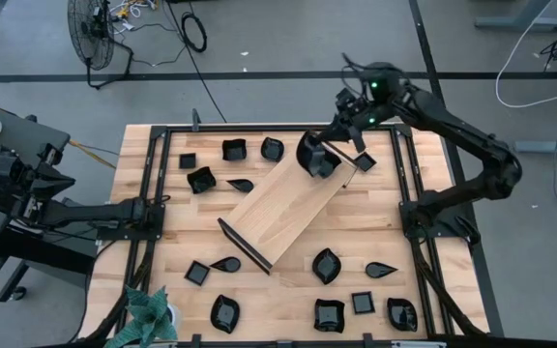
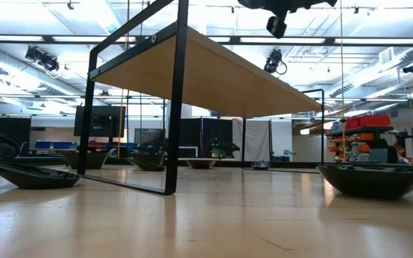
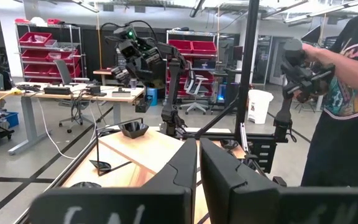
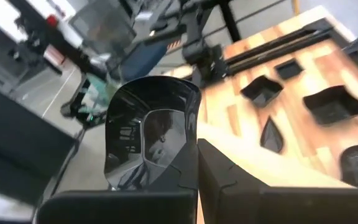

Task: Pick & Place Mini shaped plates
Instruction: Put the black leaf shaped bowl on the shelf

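Your right gripper (image 4: 197, 163) is clamped shut on one glossy black dish (image 4: 151, 134), held above the far end of the long wooden tray (image 1: 288, 208), which lies diagonally mid-table with bare butcher-block table (image 1: 375, 208) on both sides of it. Around it you have the other mini shaped plates (image 1: 326, 265) scattered in a far row and a near row, well apart from each other, while your left gripper (image 3: 197, 163) waits with its fingers together at the table's left edge. From table height you see the tray only from below, and in your left wrist view a person (image 3: 344, 93) stands cut off beyond the table in the open workshop.
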Action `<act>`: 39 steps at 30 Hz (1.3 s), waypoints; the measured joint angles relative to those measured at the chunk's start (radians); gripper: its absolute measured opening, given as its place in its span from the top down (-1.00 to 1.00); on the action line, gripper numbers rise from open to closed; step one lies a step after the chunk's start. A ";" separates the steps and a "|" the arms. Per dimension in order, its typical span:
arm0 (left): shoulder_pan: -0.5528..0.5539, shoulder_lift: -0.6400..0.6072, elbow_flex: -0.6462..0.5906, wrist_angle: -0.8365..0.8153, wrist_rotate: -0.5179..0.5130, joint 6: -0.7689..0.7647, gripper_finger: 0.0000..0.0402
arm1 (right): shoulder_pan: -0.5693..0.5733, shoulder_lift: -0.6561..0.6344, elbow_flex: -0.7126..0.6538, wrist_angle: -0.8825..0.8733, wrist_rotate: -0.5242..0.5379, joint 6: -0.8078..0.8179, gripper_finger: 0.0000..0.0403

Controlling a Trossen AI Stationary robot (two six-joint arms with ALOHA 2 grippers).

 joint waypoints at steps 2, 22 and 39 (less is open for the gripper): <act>0.000 0.000 0.000 0.000 0.000 0.000 0.87 | 0.026 0.028 0.021 -0.036 0.000 -0.038 1.00; 0.000 0.000 0.000 0.000 0.000 0.000 0.87 | 0.147 0.263 0.064 -0.283 0.274 -0.357 1.00; 0.000 0.000 0.000 0.000 0.000 0.000 0.87 | 0.160 0.293 0.063 -0.287 0.313 -0.545 1.00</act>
